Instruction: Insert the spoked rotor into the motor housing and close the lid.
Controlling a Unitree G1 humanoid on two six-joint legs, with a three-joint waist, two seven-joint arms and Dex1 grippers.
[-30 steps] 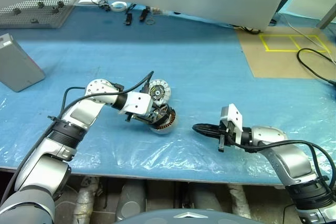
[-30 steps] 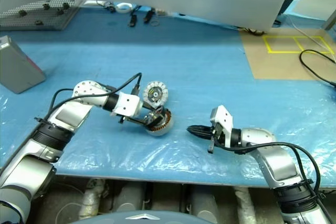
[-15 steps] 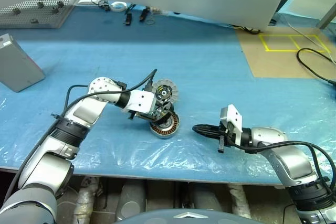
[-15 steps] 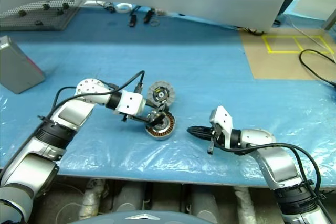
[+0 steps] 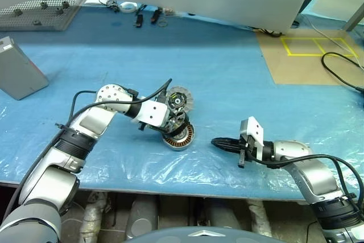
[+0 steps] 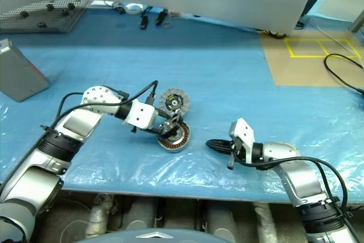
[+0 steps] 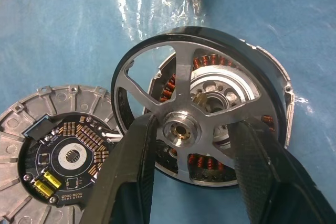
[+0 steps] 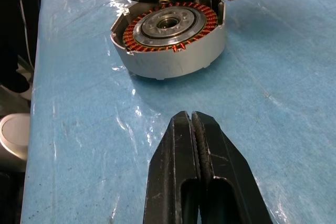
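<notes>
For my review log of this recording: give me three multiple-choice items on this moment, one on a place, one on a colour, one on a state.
1. Where is the spoked rotor?
A. over the motor housing
B. on the lid
C. by the grey box

2. The housing's windings are
A. green
B. copper-brown
C. white

3. The right pincer is
A. wide open
B. shut on the lid
C. shut, empty

Answers: 1 A, the left pincer holds the rotor just above the housing; 2 B, a copper-brown ring shows; 3 C, its fingers meet with nothing between.
</notes>
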